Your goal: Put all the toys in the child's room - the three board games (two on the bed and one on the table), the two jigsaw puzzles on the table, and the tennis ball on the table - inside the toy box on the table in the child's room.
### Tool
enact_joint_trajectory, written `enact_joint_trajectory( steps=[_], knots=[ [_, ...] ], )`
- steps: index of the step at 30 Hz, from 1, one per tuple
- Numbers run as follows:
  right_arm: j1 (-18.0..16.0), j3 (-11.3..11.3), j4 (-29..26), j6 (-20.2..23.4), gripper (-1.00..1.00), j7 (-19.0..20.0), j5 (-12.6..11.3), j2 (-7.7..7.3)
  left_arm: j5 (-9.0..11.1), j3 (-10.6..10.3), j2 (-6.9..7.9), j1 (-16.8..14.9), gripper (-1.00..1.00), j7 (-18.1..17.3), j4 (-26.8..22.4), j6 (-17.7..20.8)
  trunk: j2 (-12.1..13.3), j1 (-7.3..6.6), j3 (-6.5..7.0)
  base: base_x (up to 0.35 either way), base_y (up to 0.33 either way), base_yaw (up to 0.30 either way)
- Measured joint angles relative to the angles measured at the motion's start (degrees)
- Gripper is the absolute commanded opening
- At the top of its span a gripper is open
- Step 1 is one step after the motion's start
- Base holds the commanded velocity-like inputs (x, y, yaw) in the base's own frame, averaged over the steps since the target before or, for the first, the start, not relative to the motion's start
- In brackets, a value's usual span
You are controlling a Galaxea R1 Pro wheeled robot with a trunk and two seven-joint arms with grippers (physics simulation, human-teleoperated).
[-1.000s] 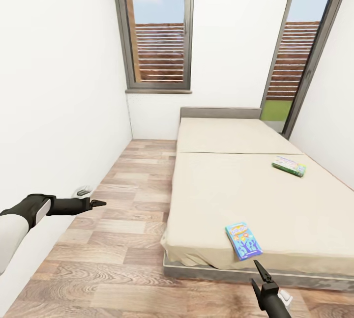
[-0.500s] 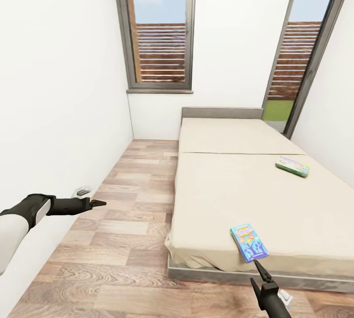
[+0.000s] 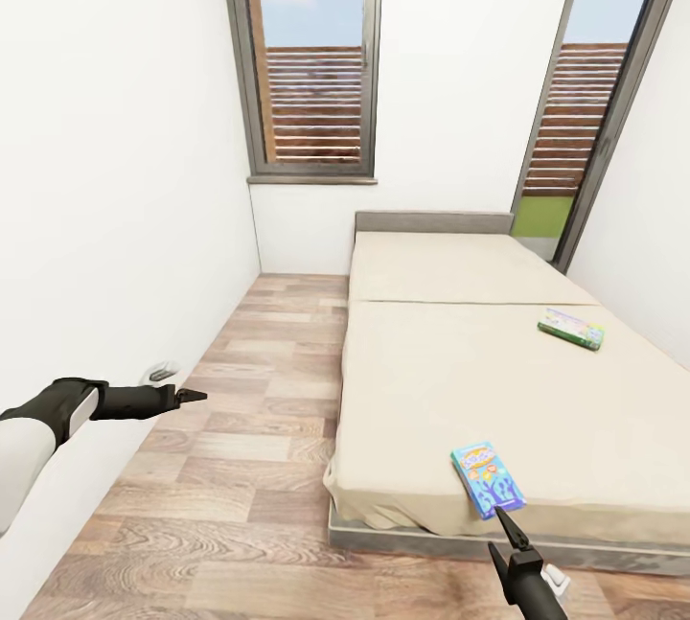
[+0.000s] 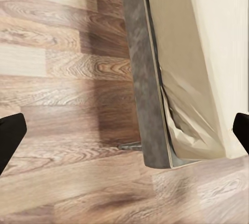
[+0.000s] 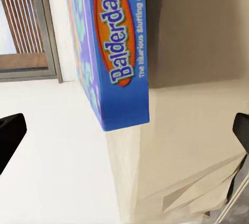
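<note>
Two board games lie on the bed (image 3: 450, 380). A small blue one (image 3: 487, 478) sits near the foot edge, and a green-edged one (image 3: 571, 328) lies farther back at the right. My right gripper (image 3: 504, 536) hovers just below the foot of the bed, close to the blue game, fingers apart. The right wrist view shows that blue "Balderdash" box (image 5: 111, 47) on the beige mattress, ahead of the open right gripper (image 5: 124, 130). My left gripper (image 3: 192, 396) hangs open over the floor beside the left wall. Its wrist view looks down past the open left gripper (image 4: 124, 133) at the bed's grey frame (image 4: 148, 104).
A strip of wood-plank floor (image 3: 259, 428) runs between the white left wall (image 3: 115, 218) and the bed. Two dark-framed tall windows (image 3: 311, 55) stand at the far end. A small white wall fitting (image 3: 163, 372) sits low, near my left arm.
The whole picture has shifted slightly, so the camera moved; the bed and both games now sit a little more to the right and lower. Both arms keep their pose.
</note>
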Motion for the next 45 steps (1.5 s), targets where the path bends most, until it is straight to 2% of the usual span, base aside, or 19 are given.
enact_joint_trajectory(
  steps=[3,36,40,45],
  knots=[
    [0.00,0.00,0.00,0.00,1.00,0.00,0.00,0.00,0.00,0.02,-0.02,0.00,1.00,0.00,-0.01,0.01,1.20,-0.66,0.54,0.000,0.000,0.000],
    [0.00,0.00,0.02,-0.09,1.00,0.00,0.01,0.00,-0.13,-0.07,-0.13,0.00,1.00,0.08,0.01,-0.56,1.22,-0.67,0.54,0.057,-0.001,0.000],
    [-0.01,0.00,0.00,-0.09,1.00,0.00,0.02,0.00,-0.13,-0.11,-0.13,0.01,1.00,0.08,0.00,-0.48,-0.37,0.21,-0.17,0.003,0.000,0.000],
    [0.00,0.00,0.02,-0.09,1.00,0.00,0.01,0.00,-0.11,-0.09,-0.13,0.00,1.00,0.08,0.00,-0.34,-0.39,0.21,-0.18,0.000,0.000,0.000]
  ],
)
